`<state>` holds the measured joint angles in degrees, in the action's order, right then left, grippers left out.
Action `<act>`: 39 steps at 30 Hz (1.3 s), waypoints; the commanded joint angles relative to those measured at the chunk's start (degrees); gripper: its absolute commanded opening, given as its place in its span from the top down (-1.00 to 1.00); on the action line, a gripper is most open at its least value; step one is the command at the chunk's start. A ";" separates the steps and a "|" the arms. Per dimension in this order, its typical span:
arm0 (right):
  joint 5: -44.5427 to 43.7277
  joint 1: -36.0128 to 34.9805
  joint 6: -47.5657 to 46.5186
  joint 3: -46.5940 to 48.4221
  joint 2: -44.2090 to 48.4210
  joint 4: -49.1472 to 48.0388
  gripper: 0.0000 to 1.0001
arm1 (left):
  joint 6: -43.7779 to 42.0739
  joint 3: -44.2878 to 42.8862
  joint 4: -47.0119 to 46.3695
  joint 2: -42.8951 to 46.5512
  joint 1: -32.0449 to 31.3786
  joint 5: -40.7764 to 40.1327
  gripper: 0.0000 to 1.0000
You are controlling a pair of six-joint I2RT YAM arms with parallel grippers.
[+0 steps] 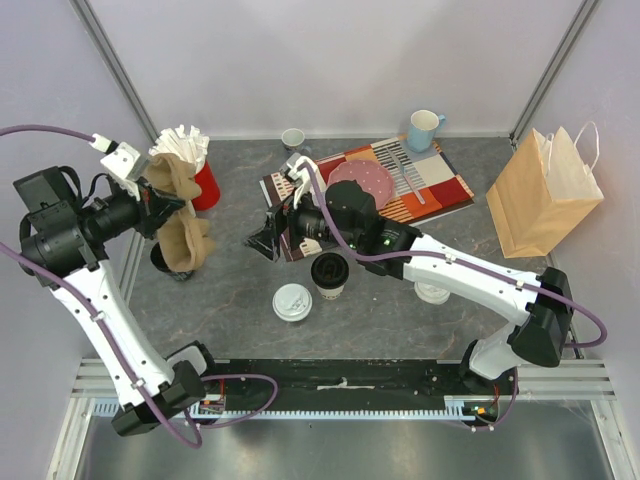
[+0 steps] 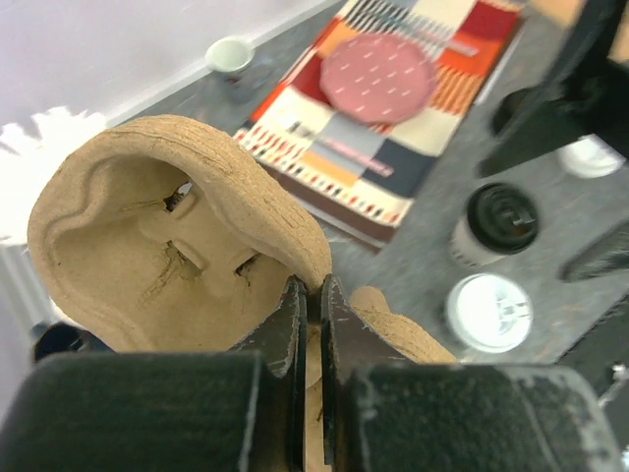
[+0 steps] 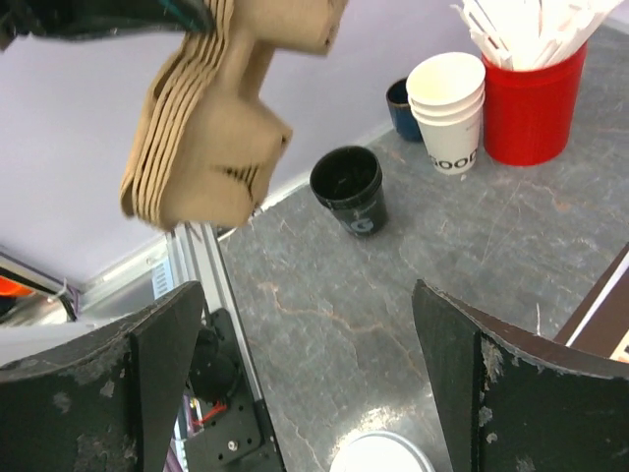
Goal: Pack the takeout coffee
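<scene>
Between pale lilac walls (image 1: 350, 60), the cream-white paper cup with black lid (image 1: 329, 274) and a loose white lid (image 1: 292, 302) sit together on the grey marbled tabletop (image 1: 385, 312). The left gripper (image 2: 310, 295) clamps stacked brown pulp carriers (image 2: 147, 236); the right gripper (image 3: 305, 334) gapes wide.

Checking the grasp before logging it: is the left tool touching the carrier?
Touching. The left wrist view shows the left tool pinched shut on the rim of the carrier, with no gap at either finger.
</scene>
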<state>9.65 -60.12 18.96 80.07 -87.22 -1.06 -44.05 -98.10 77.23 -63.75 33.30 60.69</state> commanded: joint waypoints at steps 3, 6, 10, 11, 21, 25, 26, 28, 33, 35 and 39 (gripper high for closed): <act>0.11 0.44 4.76 2.46 -0.23 -7.64 -0.83 | 23.55 5.11 -15.94 4.85 -3.85 12.52 0.95; -1.12 0.44 6.70 2.02 -0.14 -8.25 -0.77 | 30.77 7.31 -19.13 4.95 -4.82 12.79 0.95; 0.36 -0.52 6.01 0.62 1.08 -9.31 -0.75 | 40.42 10.47 -25.71 5.65 -6.31 11.83 0.95; 0.80 -0.79 5.57 -1.22 1.70 -11.05 -0.75 | 41.75 10.65 -26.60 5.65 -6.49 11.30 0.96; -10.60 -6.85 -3.93 -5.63 8.21 -8.87 -0.74 | 59.95 13.20 -37.59 5.74 -6.93 4.18 0.95; -18.07 -8.00 -0.86 -5.80 7.86 -11.93 -0.59 | 61.54 12.76 -37.95 5.65 -6.76 3.04 0.95; -19.04 -8.26 0.01 -6.07 7.59 -12.47 -0.55 | 61.72 12.76 -37.94 5.74 -6.84 3.21 0.95; -19.84 -8.70 0.55 -5.72 6.45 -13.70 -0.48 | 62.33 12.94 -38.12 5.74 -6.84 3.12 0.96; -18.88 -9.75 0.82 -3.87 3.99 -14.76 -0.47 | 62.25 13.29 -38.21 5.91 -6.84 2.42 0.95; -18.53 -10.02 0.73 -3.52 3.38 -15.72 -0.46 | 62.33 13.20 -38.30 5.91 -6.84 2.16 0.96; -17.83 -10.37 0.90 -2.38 1.79 -16.08 -0.40 | 62.42 13.11 -38.38 5.83 -6.84 2.07 0.95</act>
<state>-7.92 -70.02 19.29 74.30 -84.20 -13.67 15.49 -84.86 41.69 -58.72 26.55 62.81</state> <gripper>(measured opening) 0.714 0.053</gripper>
